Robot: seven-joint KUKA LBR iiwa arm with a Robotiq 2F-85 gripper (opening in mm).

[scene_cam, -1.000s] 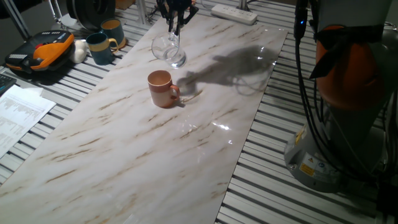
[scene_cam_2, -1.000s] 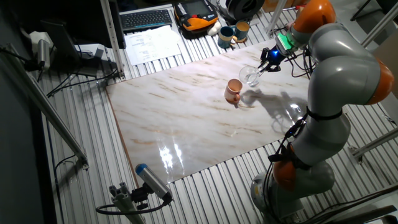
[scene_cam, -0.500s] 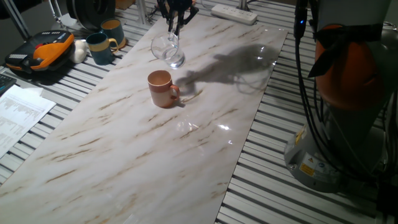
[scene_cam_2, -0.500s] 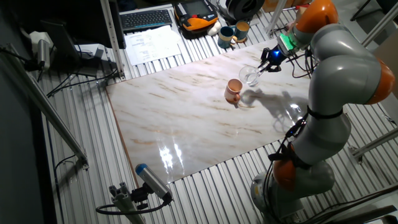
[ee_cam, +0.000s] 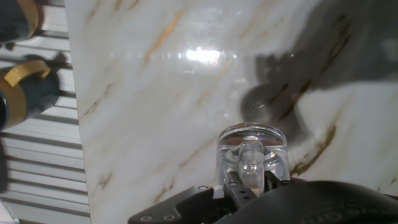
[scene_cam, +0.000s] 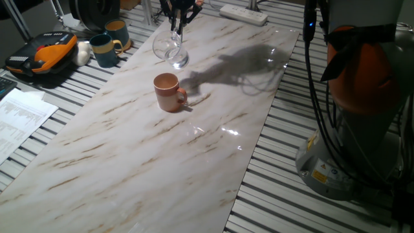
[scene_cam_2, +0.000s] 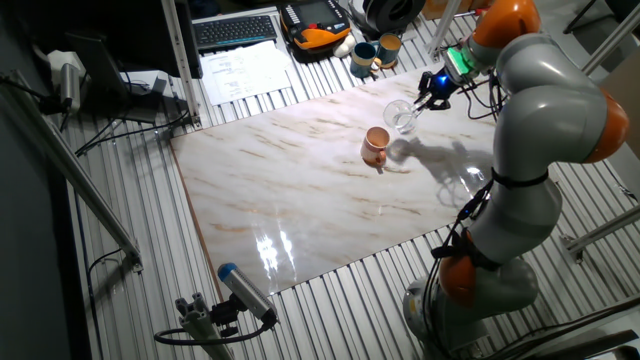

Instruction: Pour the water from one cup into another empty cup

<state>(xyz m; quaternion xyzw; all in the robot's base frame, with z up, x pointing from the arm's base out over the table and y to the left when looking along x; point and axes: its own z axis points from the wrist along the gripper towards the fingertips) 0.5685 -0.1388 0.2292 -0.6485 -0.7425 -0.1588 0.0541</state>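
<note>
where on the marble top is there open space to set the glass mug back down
Most of the marble top is bare: the whole near stretch below the terracotta mug, and the shadowed strip toward the power strip. It is tight only around the terracotta mug and along the edge by the teal mugs, near where the gripper holds the glass mug.

The table top (scene_cam: 162, 162) is white marble with tan and brown veins, set on pale grey slats. The glass mug (scene_cam: 170, 50) is clear and colourless. At its 6 o'clock the terracotta mug (scene_cam: 168, 92) is orange-pink inside and out. At 9 o'clock, two mugs (scene_cam: 110, 43) are dark teal and yellow. The gripper (scene_cam: 178, 16) is black. The arm (scene_cam_2: 545, 90) is silver-grey with orange joints. A case (scene_cam: 40, 55) is black and orange.
</note>
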